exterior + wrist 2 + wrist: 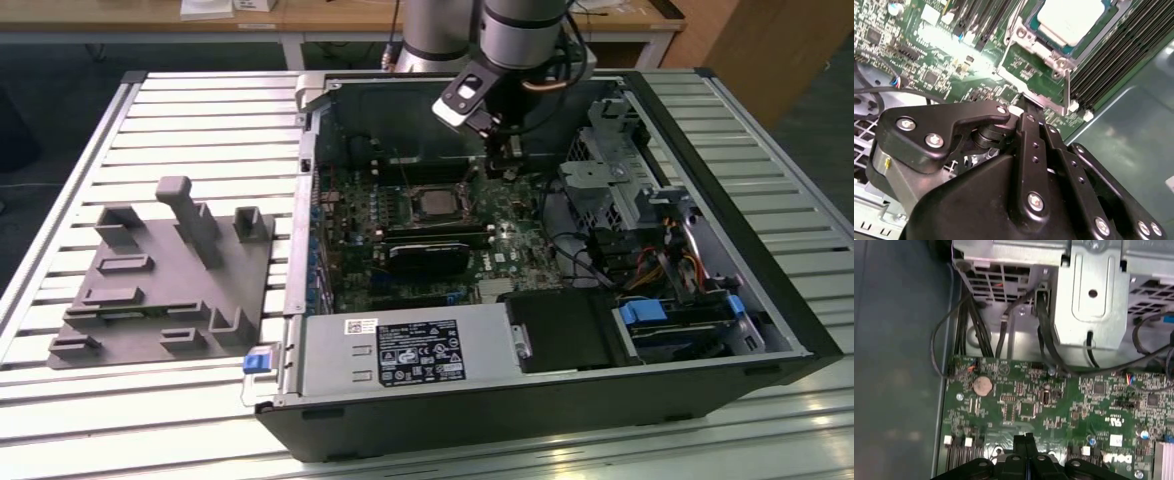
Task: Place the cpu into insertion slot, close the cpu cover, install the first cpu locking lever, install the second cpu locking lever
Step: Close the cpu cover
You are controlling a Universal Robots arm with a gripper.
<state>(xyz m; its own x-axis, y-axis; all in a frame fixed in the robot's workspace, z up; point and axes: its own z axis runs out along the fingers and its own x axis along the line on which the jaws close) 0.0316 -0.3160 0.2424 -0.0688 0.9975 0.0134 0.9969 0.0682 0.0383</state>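
- The cpu [1071, 20] is sitting in the insertion slot [408, 204] on the green motherboard [1054, 405], with its silver-grey top facing up.
- The cpu cover [1040, 50] is lying as a silvery frame around the chip's edge. I cannot tell whether it is latched.
- A thin metal lever [1068, 87] is sticking out past the frame's corner.
- The gripper [501, 168] is reaching down into the open computer case [787, 300], just to the exterior view's right of the slot and slightly farther away.
- The jaws are pressing together in both wrist views, and nothing is showing between them. Their tips are hanging just beside the frame's edge in the second wrist view.
- The case is resting on the slatted bench [200, 110], with a grey moulded fixture [160, 280] lying well apart on the exterior view's left.
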